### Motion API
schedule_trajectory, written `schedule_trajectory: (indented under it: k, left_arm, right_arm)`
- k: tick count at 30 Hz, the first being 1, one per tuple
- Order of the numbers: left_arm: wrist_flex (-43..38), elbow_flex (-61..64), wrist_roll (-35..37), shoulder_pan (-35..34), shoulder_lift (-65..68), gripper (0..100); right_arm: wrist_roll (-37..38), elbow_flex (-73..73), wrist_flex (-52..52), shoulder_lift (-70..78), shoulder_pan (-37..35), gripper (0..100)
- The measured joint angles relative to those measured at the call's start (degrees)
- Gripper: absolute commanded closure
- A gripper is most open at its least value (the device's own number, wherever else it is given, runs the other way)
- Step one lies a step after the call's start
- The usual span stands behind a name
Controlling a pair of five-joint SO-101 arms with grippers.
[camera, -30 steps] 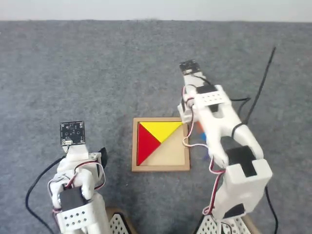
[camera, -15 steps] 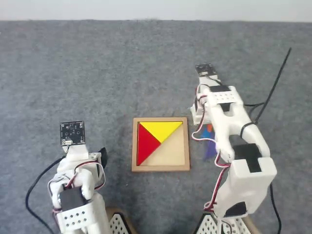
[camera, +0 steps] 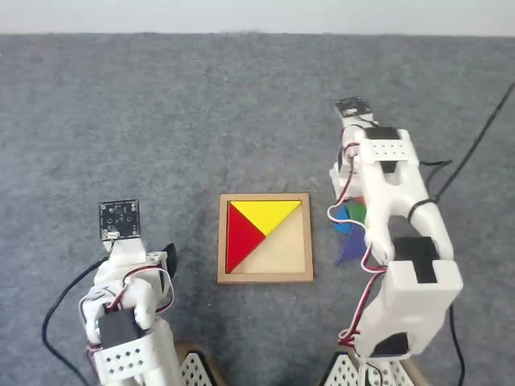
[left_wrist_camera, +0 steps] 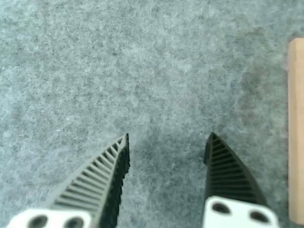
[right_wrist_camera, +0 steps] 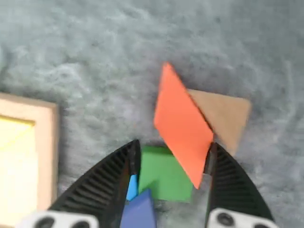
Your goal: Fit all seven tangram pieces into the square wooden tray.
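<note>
The left white plastic arm [camera: 125,322], at seven o'clock in the high view, carries black servo blocks, looping red, black and white wires [camera: 165,281] and a square black camera board [camera: 119,219]. The right white plastic arm [camera: 394,233], at four o'clock, has a bracket with a row of small holes [camera: 389,150]. A thin black cable [camera: 481,130] runs from it toward two o'clock. The left gripper [left_wrist_camera: 168,137] and right gripper [right_wrist_camera: 174,143] have black, ribbed, pointed fingers [left_wrist_camera: 104,175] on white mounts [left_wrist_camera: 240,213] with round screw holes.

Two triangles [camera: 265,213] lie in the tray [camera: 265,277] — loose pieces [camera: 351,248] cluster just right of it

Left tool [left_wrist_camera: 168,137] and right tool [right_wrist_camera: 174,143] gape.
</note>
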Motion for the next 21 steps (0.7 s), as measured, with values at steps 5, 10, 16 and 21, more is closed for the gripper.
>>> schedule_trajectory:
  k: [5,10,16,21]
  left_arm:
    - [0.0,0.0,0.0,0.0,0.0,76]
    - [0.0,0.0,0.0,0.0,0.0,76]
    - [0.0,0.0,0.0,0.0,0.0,76]
    - [0.0,0.0,0.0,0.0,0.0,76]
  right_arm:
    - [5.3,0.0,0.1,0.0,-1.4,76.6]
    - [14.4,0.0,0.5,0.0,-1.7,76.6]
    - [18.0,0.0,0.6,0.0,-1.6,76.8]
    - [19.3,0.0,0.6,0.0,-1.6,76.6]
